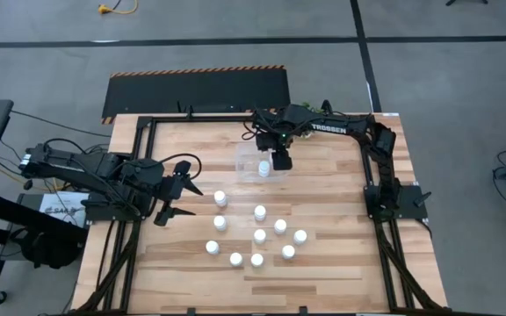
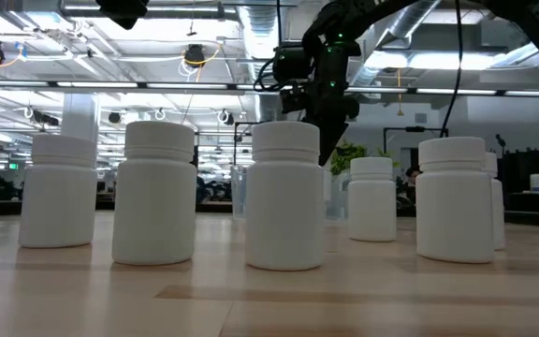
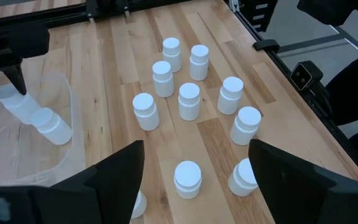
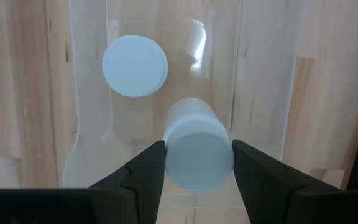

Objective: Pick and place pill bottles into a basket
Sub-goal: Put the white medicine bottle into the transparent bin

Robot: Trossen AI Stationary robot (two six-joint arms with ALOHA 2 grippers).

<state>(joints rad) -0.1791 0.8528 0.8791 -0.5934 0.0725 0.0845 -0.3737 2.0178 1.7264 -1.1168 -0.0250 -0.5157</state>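
1. Gripping a pill bottle (image 4: 197, 152) between my right fingers (image 4: 143, 169), my right gripper (image 1: 280, 161) hangs over the basket (image 1: 246, 154), the clear bin near the far middle of the table (image 1: 323, 202).
2. My right wrist view looks straight down: the fingers press the bottle's two sides, and it sits above the bin's see-through floor.
3. A second bottle (image 4: 135, 65) stands upright inside the bin, just beside the one I hold and not touching it; from above it shows as a white cap (image 1: 263, 168) at the bin's near edge.
4. In my left wrist view the bin (image 3: 64, 124) holds a pale bottle (image 3: 50, 124), and my right arm shows dark above it.
5. My left gripper (image 1: 172, 192) waits at the table's left side, its fingers (image 3: 114, 177) spread wide with nothing between them.
6. Ten loose bottles (image 1: 260, 235) stand upright on the wood in a scattered cluster nearer the front edge, well apart from the bin.
7. One loose bottle (image 1: 220, 198) stands closest to my left gripper, near its fingertips but not touching.
8. From table height, a row of bottles (image 2: 284, 195) fills the foreground, and my right arm comes down behind them.
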